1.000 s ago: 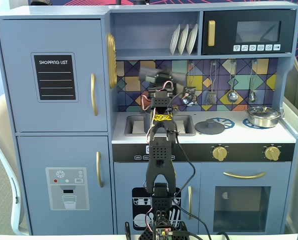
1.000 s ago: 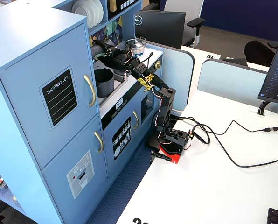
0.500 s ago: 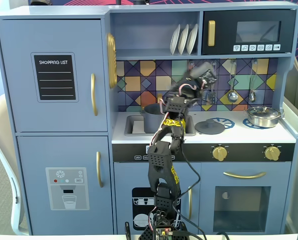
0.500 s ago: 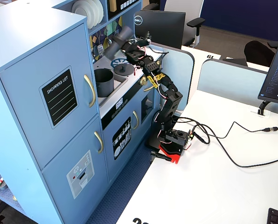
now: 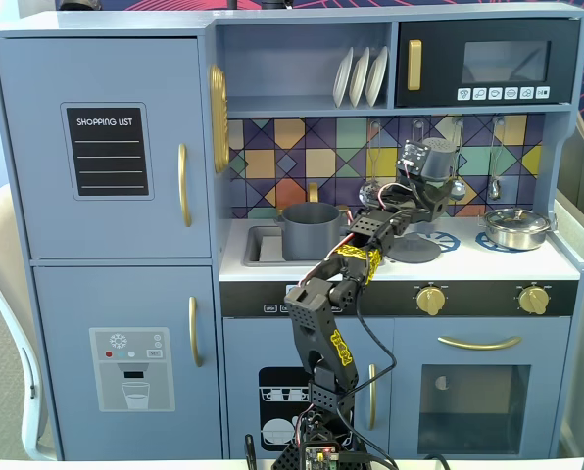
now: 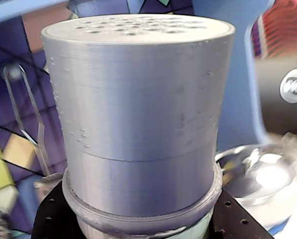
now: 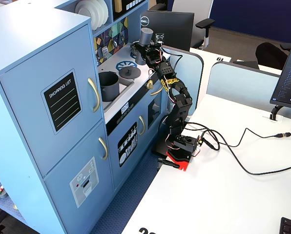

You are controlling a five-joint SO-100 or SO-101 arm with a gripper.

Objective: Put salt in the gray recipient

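The salt (image 5: 432, 159) is a slim dark-gray shaker, held roughly upright in the air over the stove top, to the right of the gray recipient. My gripper (image 5: 421, 186) is shut around its middle. In the wrist view the salt (image 6: 138, 99) fills the frame, perforated top up, with a black jaw on either side at the bottom edge. The gray recipient (image 5: 312, 227) is a matte pot that stands in the sink recess, also visible as the pot (image 7: 109, 86) from the side. There the salt (image 7: 146, 36) rises above the gripper (image 7: 149, 50).
A flat round gray lid (image 5: 414, 248) lies on the counter under the gripper. A shiny steel pan (image 5: 515, 228) sits on the right burner. Utensils (image 5: 456, 186) hang on the tiled back wall. Plates (image 5: 361, 76) stand on the shelf above.
The arm has swung from above the pot toward the right in the front fixed view, carrying the shaker. The shaker has turned from tilted to roughly upright.
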